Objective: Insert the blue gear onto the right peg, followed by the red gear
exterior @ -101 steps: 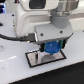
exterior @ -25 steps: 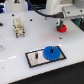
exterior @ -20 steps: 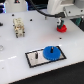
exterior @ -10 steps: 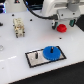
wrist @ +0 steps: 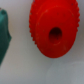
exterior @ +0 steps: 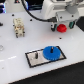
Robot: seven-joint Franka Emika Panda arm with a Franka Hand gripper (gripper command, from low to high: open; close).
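The blue gear (exterior: 51,52) lies flat on the grey black-bordered plate (exterior: 31,60), over the spot of the right peg, which shows through its centre hole. The other thin dark peg (exterior: 36,55) stands free on the plate. The red gear (exterior: 61,28) lies on the white table at the back, on the exterior view's right. My gripper (exterior: 61,23) hovers right above it; its fingers are visible below the arm's white body. In the wrist view the red gear (wrist: 52,29) fills the middle, centre hole visible, and one finger shows at the left edge.
A small beige figure (exterior: 19,27) stands at the back on the exterior view's left. A dark green gripper finger shows at the wrist view's edge beside the red gear. Black equipment stands behind the table.
Five seconds ago the arm was over the plate with the blue gear. Since then it has moved back to the red gear and over the last second has sunk slightly toward it.
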